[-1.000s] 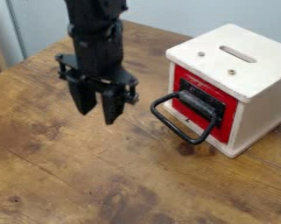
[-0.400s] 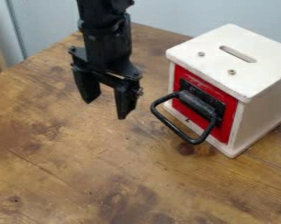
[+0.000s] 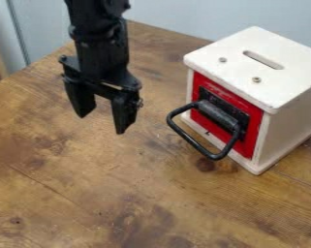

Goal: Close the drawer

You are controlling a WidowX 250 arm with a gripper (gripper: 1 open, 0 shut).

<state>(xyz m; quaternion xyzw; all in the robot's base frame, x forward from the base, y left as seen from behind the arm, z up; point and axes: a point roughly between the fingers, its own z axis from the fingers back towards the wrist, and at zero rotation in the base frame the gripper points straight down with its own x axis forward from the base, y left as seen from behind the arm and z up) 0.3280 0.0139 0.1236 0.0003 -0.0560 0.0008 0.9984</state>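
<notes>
A small white cube box with a slot in its top stands at the right of the wooden table. Its red-fronted drawer faces the front left, with a black panel and a large black loop handle sticking out over the table. Whether the drawer sits flush or slightly out I cannot tell. My black gripper hangs pointing down to the left of the handle, apart from it. Its two fingers stand wide open with nothing between them.
The wooden table spreads to the front and left of the box. Its far edge runs behind the arm, and a pale wall lies beyond. A dark strip shows at the left border.
The gripper's fingers have spread from close together to wide open. The gripper has drifted a little to the left, away from the handle. The box and drawer have not moved.
</notes>
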